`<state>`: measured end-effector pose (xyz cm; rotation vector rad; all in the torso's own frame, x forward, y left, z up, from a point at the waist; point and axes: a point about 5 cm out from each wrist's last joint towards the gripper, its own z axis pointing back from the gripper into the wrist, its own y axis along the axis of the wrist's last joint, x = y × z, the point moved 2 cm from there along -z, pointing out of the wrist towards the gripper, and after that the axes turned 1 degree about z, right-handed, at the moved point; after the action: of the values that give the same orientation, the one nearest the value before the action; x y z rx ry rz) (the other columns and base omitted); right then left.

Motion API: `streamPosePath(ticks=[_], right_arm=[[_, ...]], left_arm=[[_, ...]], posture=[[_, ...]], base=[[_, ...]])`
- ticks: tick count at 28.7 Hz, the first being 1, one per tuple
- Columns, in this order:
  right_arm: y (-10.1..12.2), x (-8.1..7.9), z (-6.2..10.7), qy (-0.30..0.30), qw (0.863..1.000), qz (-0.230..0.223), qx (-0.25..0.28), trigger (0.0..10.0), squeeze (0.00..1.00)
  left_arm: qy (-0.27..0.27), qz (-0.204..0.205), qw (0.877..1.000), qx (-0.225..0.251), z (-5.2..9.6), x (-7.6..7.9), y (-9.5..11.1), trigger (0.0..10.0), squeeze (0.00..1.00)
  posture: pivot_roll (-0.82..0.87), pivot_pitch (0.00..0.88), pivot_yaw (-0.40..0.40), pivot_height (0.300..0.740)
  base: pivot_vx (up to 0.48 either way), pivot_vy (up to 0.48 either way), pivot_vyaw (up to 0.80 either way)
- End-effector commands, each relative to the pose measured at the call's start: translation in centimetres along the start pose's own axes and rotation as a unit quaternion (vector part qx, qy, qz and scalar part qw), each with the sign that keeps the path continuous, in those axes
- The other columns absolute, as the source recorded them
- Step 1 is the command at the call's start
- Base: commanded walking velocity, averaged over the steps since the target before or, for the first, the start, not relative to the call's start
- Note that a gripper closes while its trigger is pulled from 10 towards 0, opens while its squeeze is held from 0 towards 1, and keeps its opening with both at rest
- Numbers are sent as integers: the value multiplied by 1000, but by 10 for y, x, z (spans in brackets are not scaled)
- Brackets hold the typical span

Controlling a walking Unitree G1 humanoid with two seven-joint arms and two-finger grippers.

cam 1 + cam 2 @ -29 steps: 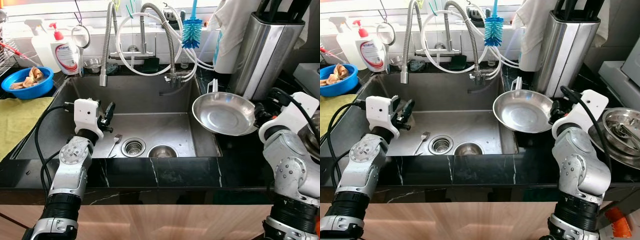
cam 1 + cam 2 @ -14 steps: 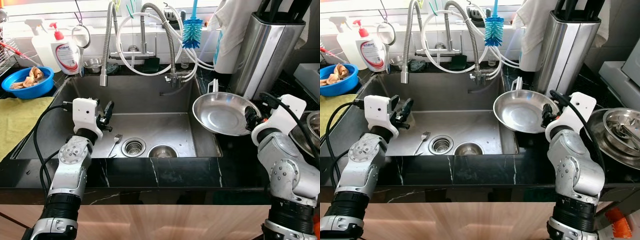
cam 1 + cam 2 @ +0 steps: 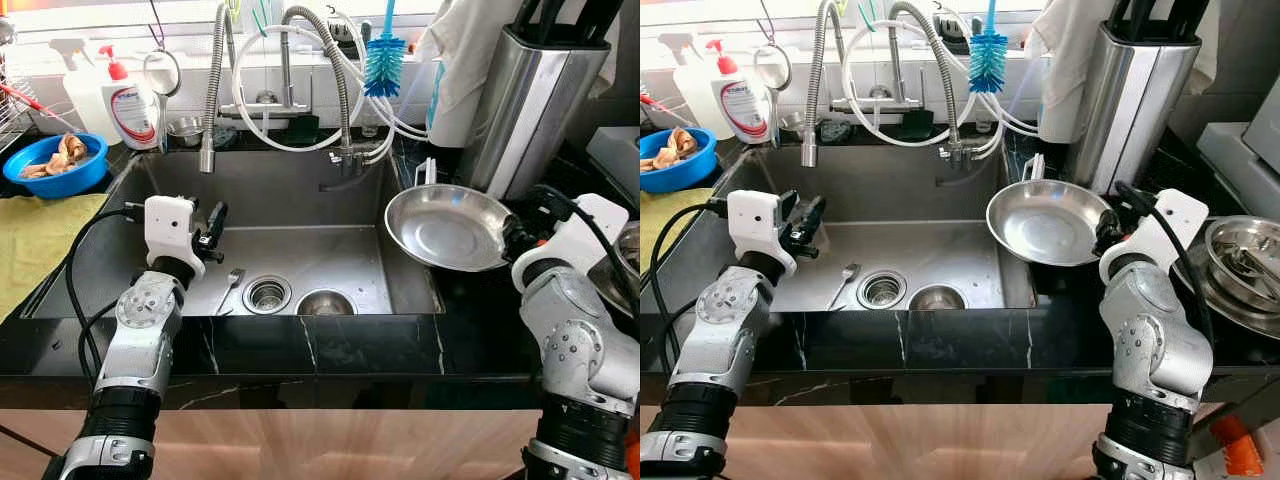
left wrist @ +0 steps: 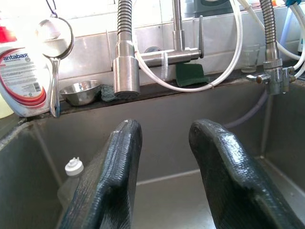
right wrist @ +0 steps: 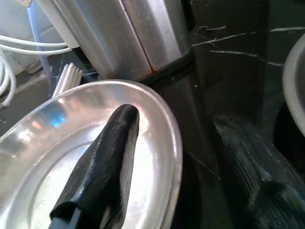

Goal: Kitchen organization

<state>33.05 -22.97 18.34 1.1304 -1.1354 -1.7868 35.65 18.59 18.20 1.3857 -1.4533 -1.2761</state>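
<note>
Head views: open right gripper (image 3: 513, 232) straddles the rim of a round shiny steel plate (image 3: 445, 227), resting at the stainless sink's (image 3: 300, 195) right edge; left gripper (image 3: 211, 232) hovers above a steel fork (image 3: 230, 285) beside the drain.

Left wrist view — fingers (image 4: 114, 176) parted, holding nothing.

Right wrist view — one finger (image 5: 102, 167) lies on the plate's inner face, the other outside its rim.

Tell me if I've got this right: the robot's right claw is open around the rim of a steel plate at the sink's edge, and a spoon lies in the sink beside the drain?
Nearly. It is a fork, not a spoon, beside the drain in the sink; the left eye view shows its prongs. The right claw is open around the steel plate's rim at the sink's edge.
</note>
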Motion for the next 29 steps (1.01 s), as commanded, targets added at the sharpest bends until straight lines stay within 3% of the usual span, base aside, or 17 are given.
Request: streamPosePath(ticks=[1, 9, 12, 29], right_arm=[[4, -5, 1, 6, 1000, -3, 3, 10000, 0], [-3, -5, -1, 9, 1000, -8, -13, 10000, 0], [-3, -9, -1, 15, 999, -38, -19, 10000, 0], [-10, -5, -2, 2, 999, -27, -32, 10000, 0]], left_arm=[[0, -7, 1000, 5, -1, -3, 6, 10000, 0], [-1, -9, 1000, 4, 0, -3, 6, 10000, 0], [0, -8, 1000, 3, 0, -3, 5, 10000, 0], [6, 5, 1000, 13, 5, -5, 3, 10000, 0]], posture=[[-58, 0, 14, 740], [-55, 0, 12, 740], [-57, 0, 13, 740], [-56, 0, 14, 740]], base=[[0, 0, 0], [0, 0, 0], [0, 0, 0], [0, 0, 0]])
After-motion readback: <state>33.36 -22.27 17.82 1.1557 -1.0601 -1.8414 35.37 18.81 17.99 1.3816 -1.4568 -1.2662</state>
